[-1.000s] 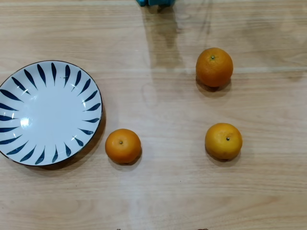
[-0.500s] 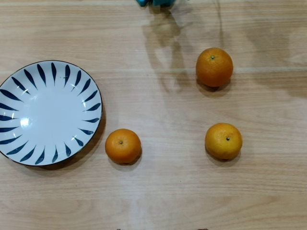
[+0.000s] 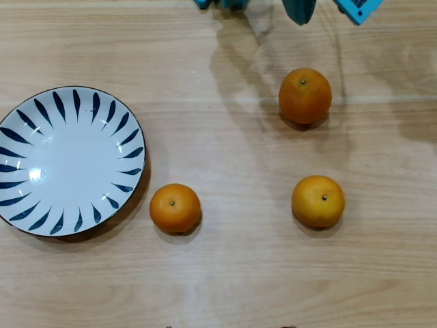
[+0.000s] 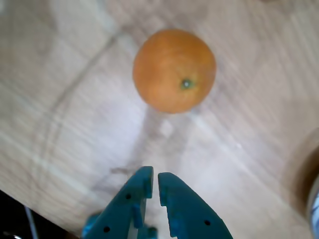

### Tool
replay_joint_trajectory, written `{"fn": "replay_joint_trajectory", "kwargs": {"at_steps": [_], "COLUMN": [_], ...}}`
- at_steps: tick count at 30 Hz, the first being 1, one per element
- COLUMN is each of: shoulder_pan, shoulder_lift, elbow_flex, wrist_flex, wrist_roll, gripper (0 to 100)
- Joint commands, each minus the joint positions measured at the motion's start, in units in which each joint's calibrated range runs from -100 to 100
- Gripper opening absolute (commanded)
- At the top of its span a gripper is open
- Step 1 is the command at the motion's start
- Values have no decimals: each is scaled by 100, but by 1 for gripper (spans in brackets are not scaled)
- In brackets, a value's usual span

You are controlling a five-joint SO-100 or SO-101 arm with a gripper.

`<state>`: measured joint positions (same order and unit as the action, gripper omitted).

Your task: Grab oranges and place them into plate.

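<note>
Three oranges lie on the wooden table in the overhead view: one at the upper right (image 3: 305, 96), a yellower one at the lower right (image 3: 318, 201), and one (image 3: 175, 208) just beside the plate's lower right rim. The white plate (image 3: 68, 164) with dark blue leaf strokes sits at the left, with nothing in it. My teal gripper (image 3: 299, 15) pokes in at the top edge, above the upper right orange and apart from it. In the wrist view the gripper (image 4: 152, 180) is shut on nothing, with an orange (image 4: 174, 69) lying ahead of its tips.
Another teal part of the arm (image 3: 358, 8) shows at the top right edge, and the arm's base (image 3: 222, 3) at the top centre. The arm's shadow falls across the wood around the upper right orange. A blurred dark shape (image 4: 311, 194) sits at the wrist view's right edge.
Teal gripper parts have come into the overhead view at the top edge, above the upper right orange, and the shadow has shifted right. The oranges and plate have not moved.
</note>
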<state>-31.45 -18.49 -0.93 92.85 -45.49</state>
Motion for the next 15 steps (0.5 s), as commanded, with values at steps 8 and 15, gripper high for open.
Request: {"fn": "replay_joint_trajectory", "kwargs": {"at_steps": [8,15], "shoulder_pan": [-331,-420], "shoulder_lift": [522,843], "elbow_flex": [-219,-301], "wrist_flex": [-196,-196], "wrist_roll": [-1776,-1818], "gripper": [3,3]}}
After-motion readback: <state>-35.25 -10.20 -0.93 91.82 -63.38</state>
